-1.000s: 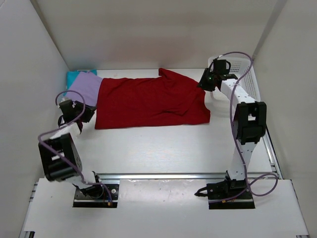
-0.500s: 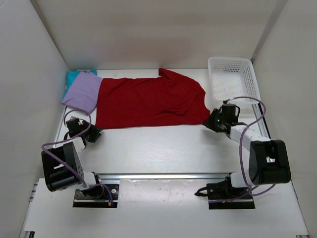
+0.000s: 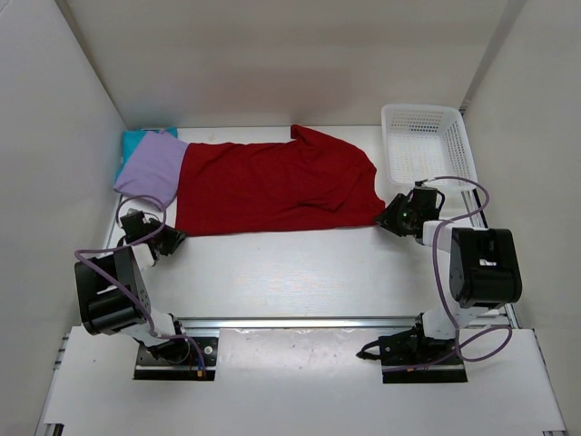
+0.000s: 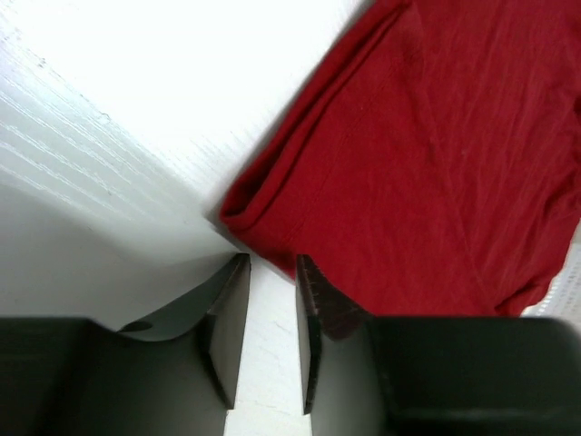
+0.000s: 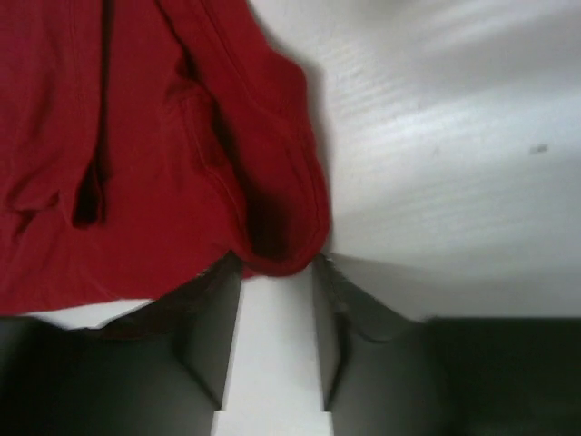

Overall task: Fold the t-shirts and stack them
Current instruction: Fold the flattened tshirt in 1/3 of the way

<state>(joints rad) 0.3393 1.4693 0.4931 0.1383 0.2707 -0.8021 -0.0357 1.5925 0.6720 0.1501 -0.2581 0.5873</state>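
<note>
Now, both wrists low, one at each near corner of the red t-shirt (image 3: 277, 186).

- Red t-shirt: spread flat across the far half of the white table (image 3: 290, 272), long way left to right. Soft matte knit with shallow wrinkles and an uneven right edge.
- Lavender t-shirt (image 3: 152, 168): a folded pad with rounded corners that meets the red one's left end. It lies on the teal t-shirt (image 3: 136, 141), of which only a far-left corner shows.
- White plastic lattice basket (image 3: 427, 145): far right, rectangular with perforated walls, just beside the red cloth's right edge.

Left gripper (image 3: 168, 238), wrist view (image 4: 270, 263):
- My dark flat fingers (image 4: 227, 318) stand a narrow slot apart, with bare table in the gap and nothing held.
- The red corner (image 4: 408, 163) sits right at the tips. It is a doubled, rolled hem with a stitch line along it.
- I cannot tell whether the tips touch it.

Right gripper (image 3: 388, 221), wrist view (image 5: 277, 263):
- The jaws are parted slightly less, and the fingers (image 5: 213, 327) are blurred.
- A rounded bulge of red hem (image 5: 136, 154), with a deep shadowed fold beside it, dips just into the mouth between the tips.
- White table shows down the rest of the gap, so the jaws are not clamped on the hem.
</note>
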